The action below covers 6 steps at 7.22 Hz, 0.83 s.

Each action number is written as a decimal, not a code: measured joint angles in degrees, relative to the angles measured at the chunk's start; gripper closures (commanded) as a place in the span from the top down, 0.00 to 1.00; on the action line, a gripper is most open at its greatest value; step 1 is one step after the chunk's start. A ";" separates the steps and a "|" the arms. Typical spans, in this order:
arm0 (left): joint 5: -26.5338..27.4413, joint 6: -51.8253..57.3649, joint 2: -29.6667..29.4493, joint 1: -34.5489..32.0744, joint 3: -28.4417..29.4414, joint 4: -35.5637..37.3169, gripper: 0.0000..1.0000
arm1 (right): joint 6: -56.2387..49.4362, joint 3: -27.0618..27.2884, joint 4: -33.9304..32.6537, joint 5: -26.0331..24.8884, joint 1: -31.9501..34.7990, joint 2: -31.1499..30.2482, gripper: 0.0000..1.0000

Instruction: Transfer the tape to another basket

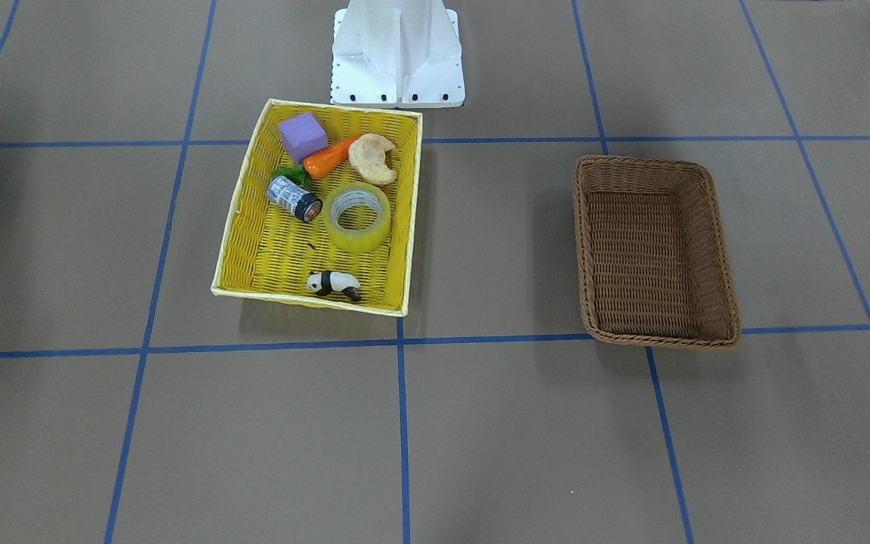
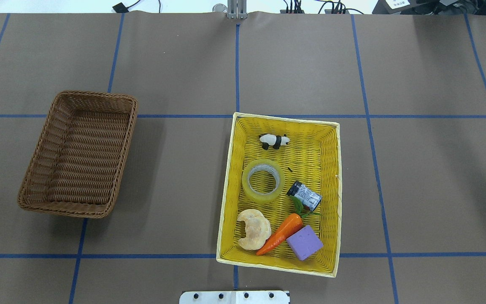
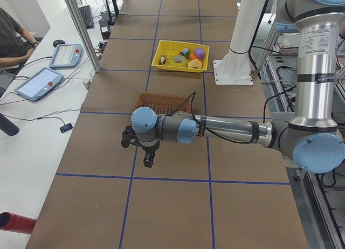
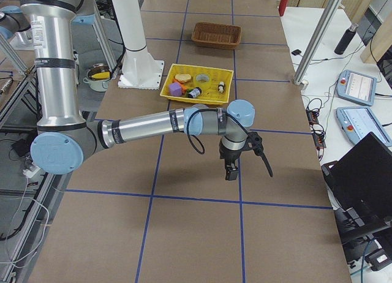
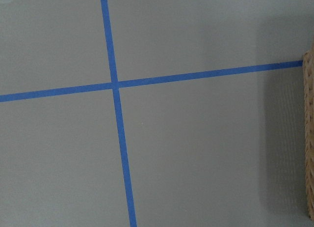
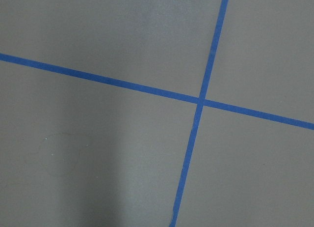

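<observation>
Nearest the robot's white pedestal base (image 1: 397, 57), the bright yellow woven rectangular basket (image 2: 285, 118) sits on the brown paper-covered table with its blue tape grid (image 1: 480, 423). At the basket's near end lie a purple foam block (image 2: 304, 242), an orange toy carrot (image 2: 281, 234) and a pale croissant-shaped pastry (image 2: 253, 228).

Mid-basket, the wide roll of translucent yellow packing tape (image 2: 263, 197) lies flat, its core opening facing up. It is between the pastry and a small black-and-white panda figure (image 2: 274, 140) at the far end. The small grey printed can with a black end (image 2: 306, 196) lies on its side just beside the roll.

On the robot's left, well apart, stands the brown woven wicker basket with rounded corners (image 2: 44, 143).

Further out, the left gripper (image 3: 148, 161) hangs fingers-down over bare paper past the wicker basket. The right gripper (image 4: 231, 171) hangs likewise beyond the yellow basket. Neither carries anything (seen in side views only, so their opening cannot be judged).
</observation>
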 measured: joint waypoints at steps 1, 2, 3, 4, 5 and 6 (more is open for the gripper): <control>0.00 0.04 0.00 0.00 -0.08 0.02 0.98 | 0.00 0.05 0.00 0.02 -0.08 0.04 1.00; 0.00 0.13 0.07 0.00 -0.32 0.06 0.98 | 0.01 0.09 0.00 0.03 -0.19 0.06 1.00; 0.02 0.26 0.22 0.00 -1.14 0.10 0.98 | 0.05 0.25 0.08 0.05 -0.35 0.09 1.00; 0.08 0.27 0.38 0.00 -2.58 0.14 0.98 | 0.08 1.15 0.35 0.27 -0.49 -0.04 1.00; 0.13 0.11 0.46 -0.01 -4.26 0.18 0.98 | 0.08 2.93 0.65 0.66 -0.52 -0.45 1.00; 0.26 -0.01 0.61 -0.05 -5.57 0.21 0.98 | 0.13 4.67 0.80 1.02 -0.53 -0.88 1.00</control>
